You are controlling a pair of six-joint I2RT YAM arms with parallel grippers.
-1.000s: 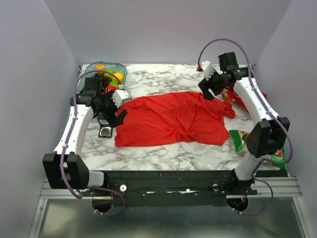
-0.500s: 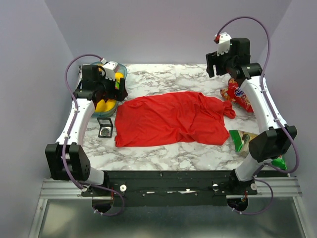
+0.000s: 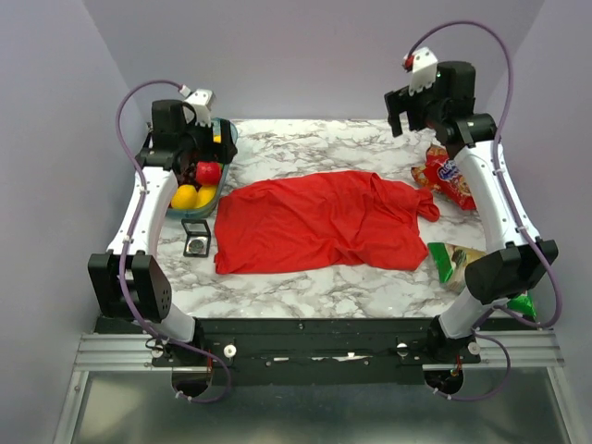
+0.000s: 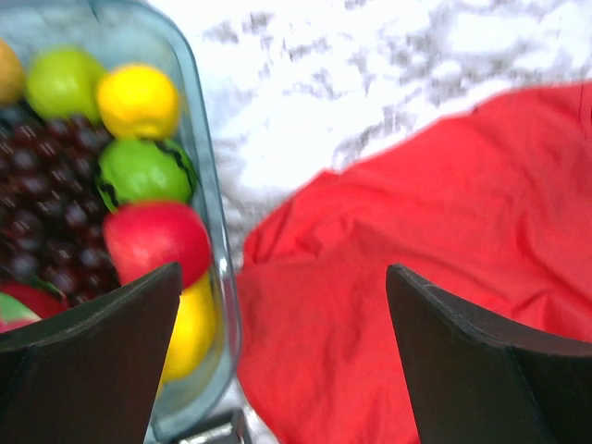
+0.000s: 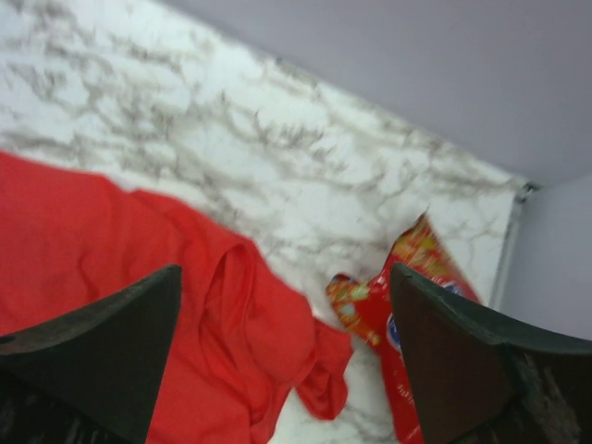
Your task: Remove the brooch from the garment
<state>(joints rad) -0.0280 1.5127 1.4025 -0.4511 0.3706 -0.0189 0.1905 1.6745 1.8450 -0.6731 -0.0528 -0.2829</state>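
Observation:
The garment (image 3: 324, 222), a bright red T-shirt, lies rumpled and flat on the middle of the marble table; it also shows in the left wrist view (image 4: 444, 231) and the right wrist view (image 5: 111, 277). A tiny pale round spot, apparently the brooch (image 3: 196, 246), sits inside a black square frame just left of the garment. No pin shows on the cloth. My left gripper (image 3: 215, 141) (image 4: 282, 361) hangs open high over the fruit container, holding nothing. My right gripper (image 3: 413, 118) (image 5: 285, 361) is raised at the back right, open and empty.
A clear container (image 3: 228, 146) (image 4: 208, 185) of fruit stands at the back left. A red snack bag (image 3: 447, 176) (image 5: 421, 268) lies right of the garment's sleeve. Green packets (image 3: 448, 260) lie near the right arm's base. Grey walls close in three sides.
Both arms have risen and drawn back from the garment toward the back corners. The right gripper's jaws have spread wider. The garment lies as before.

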